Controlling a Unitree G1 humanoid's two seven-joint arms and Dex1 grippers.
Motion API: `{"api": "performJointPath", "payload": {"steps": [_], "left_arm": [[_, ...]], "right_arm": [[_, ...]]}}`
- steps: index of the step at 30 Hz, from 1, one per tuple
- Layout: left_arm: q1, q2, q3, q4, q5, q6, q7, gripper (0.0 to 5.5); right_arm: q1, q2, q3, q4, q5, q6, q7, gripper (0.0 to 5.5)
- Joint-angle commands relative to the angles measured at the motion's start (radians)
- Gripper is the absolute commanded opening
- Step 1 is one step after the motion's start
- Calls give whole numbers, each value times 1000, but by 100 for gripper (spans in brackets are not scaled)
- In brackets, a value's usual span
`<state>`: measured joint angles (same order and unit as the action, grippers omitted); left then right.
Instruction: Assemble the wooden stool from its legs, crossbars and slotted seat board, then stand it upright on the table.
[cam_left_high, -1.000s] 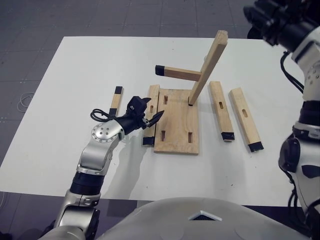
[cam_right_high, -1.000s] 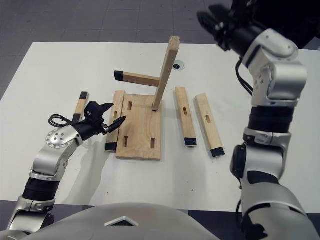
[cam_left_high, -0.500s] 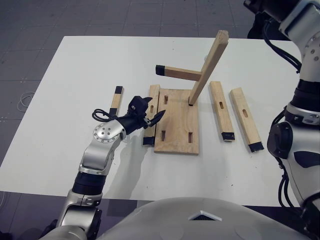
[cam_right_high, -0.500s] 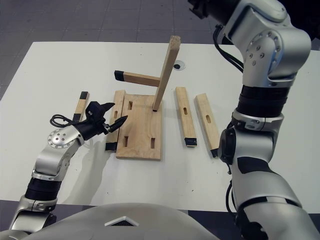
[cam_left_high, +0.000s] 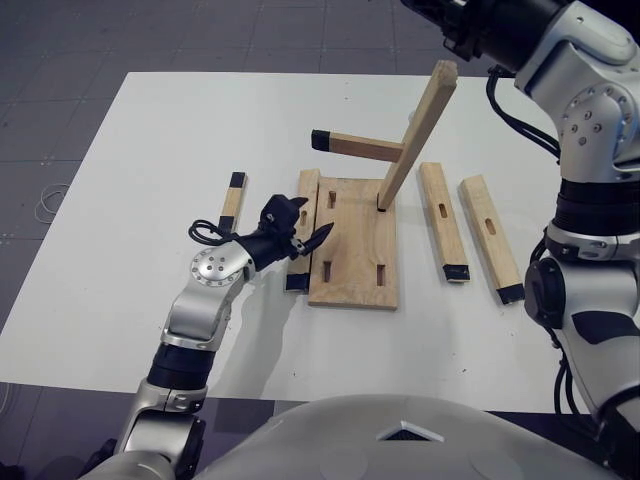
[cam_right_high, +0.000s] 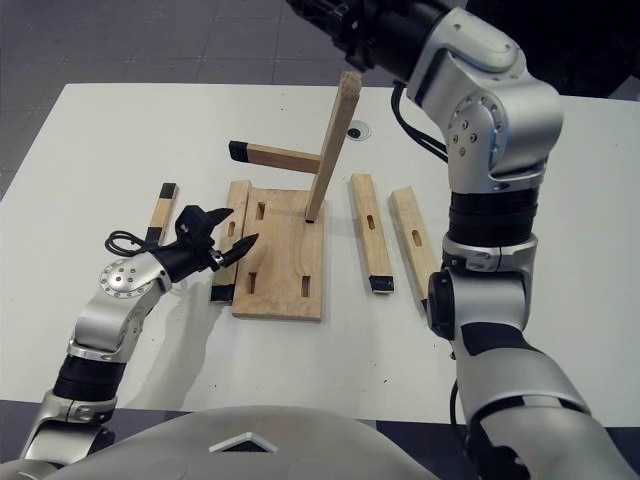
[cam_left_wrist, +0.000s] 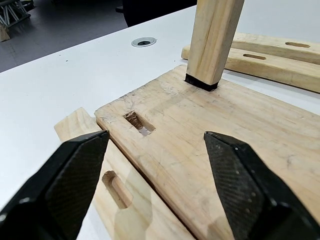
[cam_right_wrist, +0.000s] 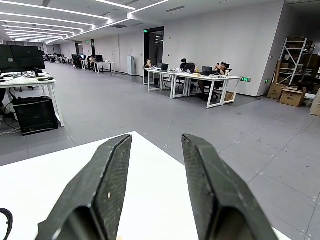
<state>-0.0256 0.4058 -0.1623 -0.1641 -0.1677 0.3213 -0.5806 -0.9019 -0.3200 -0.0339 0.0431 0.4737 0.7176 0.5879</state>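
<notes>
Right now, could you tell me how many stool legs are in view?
4. One leg stands tilted in the far right slot of the seat board; one lies beside the board's left edge; two lie side by side to its right. None seems hidden.

In the head views my right gripper (cam_right_wrist: 156, 142) is a dark mass cut off at the edge, at twelve o'clock from the upright leg (cam_right_high: 332, 150). I can't tell if it touches the leg's top. My left gripper (cam_left_high: 315, 217) covers part of the flat leg (cam_left_high: 296, 270) at nine o'clock of the seat board (cam_left_high: 355, 270). My right forearm (cam_right_high: 480, 240) partly hides the black foot of the outermost leg (cam_right_high: 410, 235).
</notes>
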Motion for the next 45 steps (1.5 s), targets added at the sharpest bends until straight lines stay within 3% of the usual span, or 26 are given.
{"api": "performJointPath", "payload": {"steps": [1,12,21,26,37,45], "left_arm": [[3,-2,-9,-3,15,-4,1,350],[17,-1,-6,-13,15,-1,-5,350],[40,-14,-10,-24,15,9,8,350],[51,-16,-12,-21,16,7,2,350],[46,-21,-12,-15,20,7,2,350],[43,-16,-2,-15,16,10,0,350]], "right_arm": [[7,13,-7,-8,9,15,-14,183],[-242,25,-150,-18,102,-64,-67,183],[109,54,56,154,-2,-66,45,183],[254,76,118,96,11,4,49,183],[-1,87,-87,-133,213,131,-88,183],[-70,-17,-208,-214,306,214,-149,183]]}}
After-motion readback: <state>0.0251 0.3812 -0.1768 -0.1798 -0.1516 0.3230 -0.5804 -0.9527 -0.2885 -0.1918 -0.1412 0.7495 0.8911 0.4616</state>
